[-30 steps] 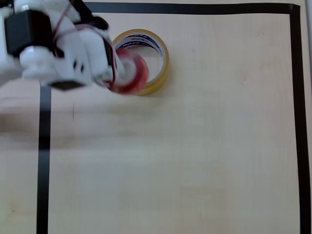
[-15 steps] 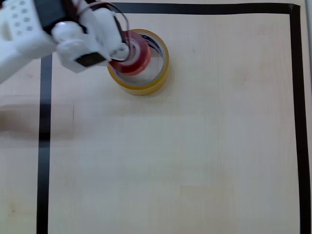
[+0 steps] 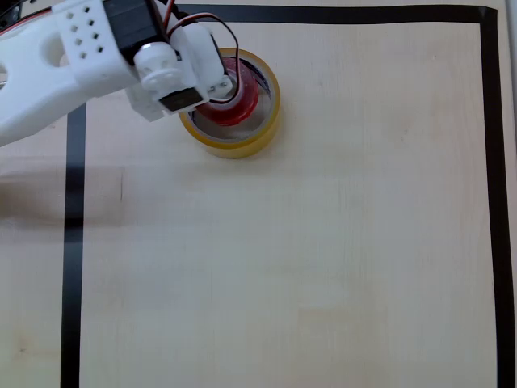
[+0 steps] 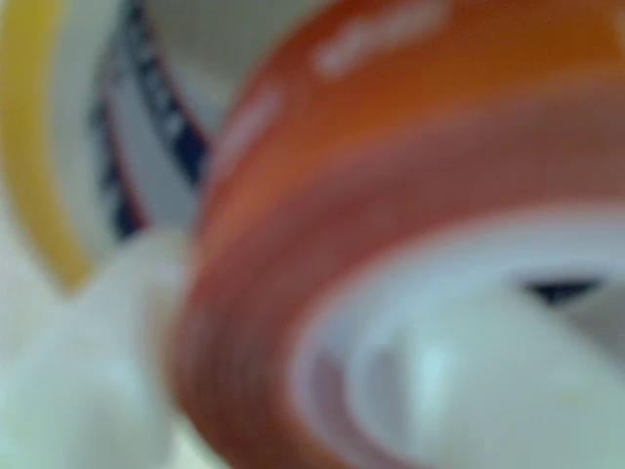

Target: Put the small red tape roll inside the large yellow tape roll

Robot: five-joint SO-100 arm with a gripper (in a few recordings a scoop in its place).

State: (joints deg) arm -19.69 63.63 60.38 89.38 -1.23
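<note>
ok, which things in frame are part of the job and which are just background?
Part of the job:
- red tape roll, sitting within the yellow roll's ring, gripper on it
- yellow tape roll, flat on the table
- gripper, over the yellow roll's opening

Just background:
- black tape border marking the work area
- wooden table

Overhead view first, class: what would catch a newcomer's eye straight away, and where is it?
The white arm's hand reaches in from the upper left over the large yellow tape roll near the top of the black-bordered wooden table. The small red tape roll sits within the yellow ring's opening, the hand shut on it. In the wrist view the red roll looms large and blurred.
</note>
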